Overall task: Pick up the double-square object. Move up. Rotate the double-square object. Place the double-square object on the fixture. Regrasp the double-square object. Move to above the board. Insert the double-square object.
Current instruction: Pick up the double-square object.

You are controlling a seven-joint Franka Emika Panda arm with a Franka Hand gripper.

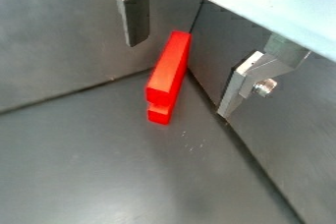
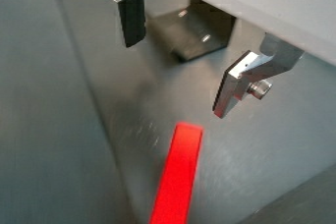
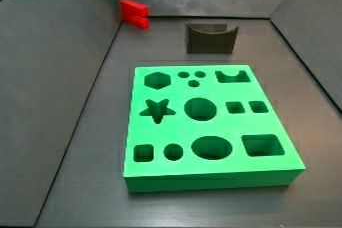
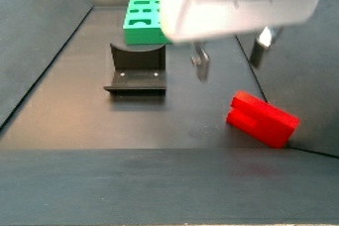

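The red double-square object (image 1: 167, 76) lies on the dark floor near the back wall, also seen in both side views (image 3: 135, 12) (image 4: 263, 119). My gripper (image 4: 231, 59) hangs open just above it, fingers (image 1: 133, 20) apart on either side of it and holding nothing. In a wrist view the double-square object (image 2: 178, 174) sits low in the picture, below the gripper (image 2: 178, 76). The dark fixture (image 3: 210, 38) stands a short way from the red piece, apart from it. The green board (image 3: 207, 122) lies further off, its cut-outs unfilled.
Grey walls enclose the floor. One wall corner (image 1: 197, 22) runs close behind the red piece. The fixture (image 4: 137, 71) stands between the board (image 4: 146, 17) and the gripper's side of the floor.
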